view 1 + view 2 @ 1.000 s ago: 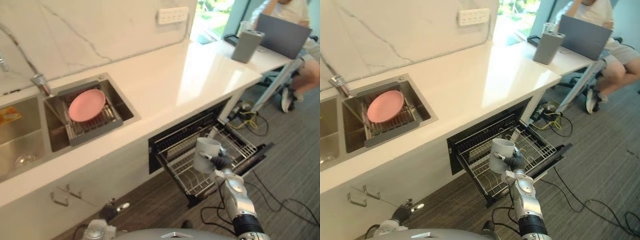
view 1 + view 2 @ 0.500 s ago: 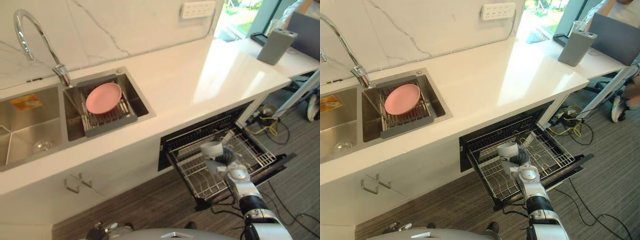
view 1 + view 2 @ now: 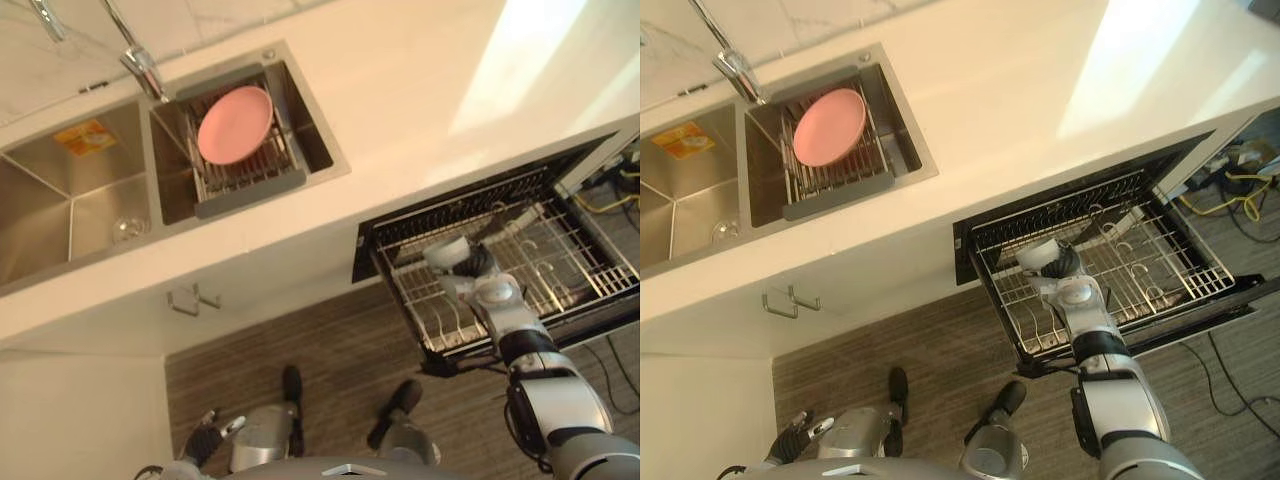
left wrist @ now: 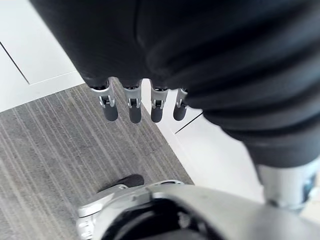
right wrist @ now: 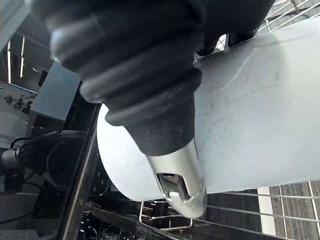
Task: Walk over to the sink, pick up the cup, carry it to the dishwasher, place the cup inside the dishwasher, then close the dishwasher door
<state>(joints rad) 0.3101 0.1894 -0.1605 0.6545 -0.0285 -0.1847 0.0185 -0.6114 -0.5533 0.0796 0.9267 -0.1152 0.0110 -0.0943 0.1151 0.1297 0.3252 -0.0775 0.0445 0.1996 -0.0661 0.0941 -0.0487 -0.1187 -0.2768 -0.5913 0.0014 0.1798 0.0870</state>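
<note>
Note that the head camera has tipped downward, so the whole scene has shifted; do not read this as object motion. The right hand [image 3: 481,264] has lowered the cup [image 3: 446,250] from higher above the rack [image 3: 585,272] to low over its rear left part.

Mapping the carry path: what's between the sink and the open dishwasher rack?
Bare white countertop between the sink and the dishwasher rack; both eye views show it.
</note>
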